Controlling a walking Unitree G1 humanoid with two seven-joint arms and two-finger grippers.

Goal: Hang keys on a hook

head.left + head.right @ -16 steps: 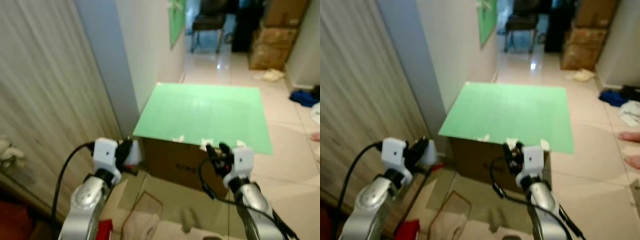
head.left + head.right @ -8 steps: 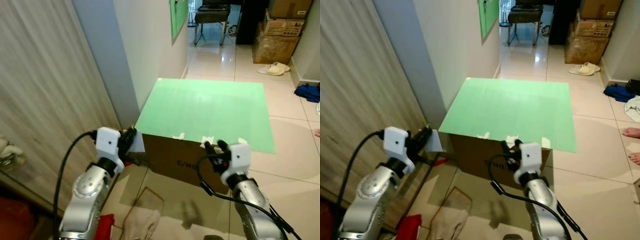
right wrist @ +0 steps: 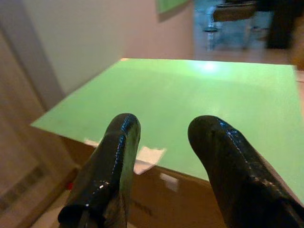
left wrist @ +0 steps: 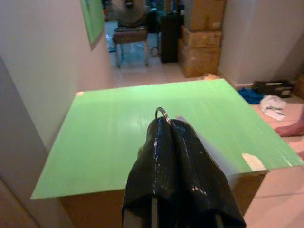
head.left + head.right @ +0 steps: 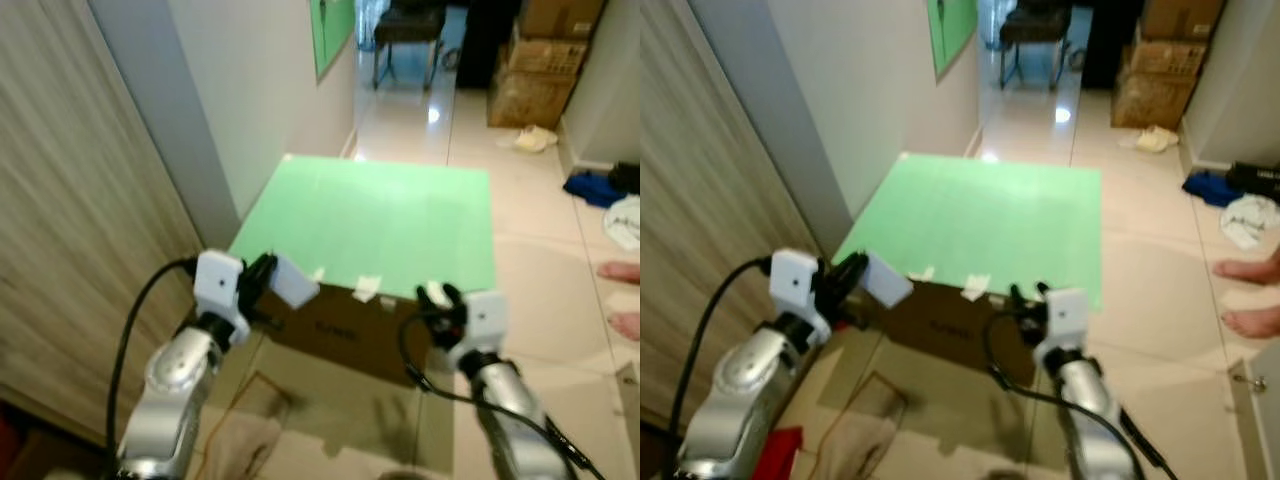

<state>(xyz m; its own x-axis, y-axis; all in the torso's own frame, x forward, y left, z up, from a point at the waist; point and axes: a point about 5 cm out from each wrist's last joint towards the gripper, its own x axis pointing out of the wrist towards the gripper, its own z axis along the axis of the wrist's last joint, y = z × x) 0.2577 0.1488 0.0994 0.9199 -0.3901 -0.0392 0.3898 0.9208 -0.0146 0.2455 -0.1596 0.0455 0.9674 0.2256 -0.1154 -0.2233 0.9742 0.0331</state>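
The left gripper (image 4: 166, 130), low in the middle of the frame, pinches the keys (image 4: 162, 113) tight, their ring poking out above its fingertips. The right gripper (image 3: 164, 137) is open and holds nothing. No hook is clear yet, so keep the pinch firm while looking. The box (image 5: 340, 335) with the green board (image 5: 380, 215) blocks the middle; the wall (image 5: 250, 90) is close at upper left, with open floor (image 5: 545, 260) at right.

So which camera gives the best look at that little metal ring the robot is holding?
The left wrist view: the key ring pokes out above the shut fingers of the left gripper. In both eye views a pale tag shows at that gripper, too blurred to make out the ring.
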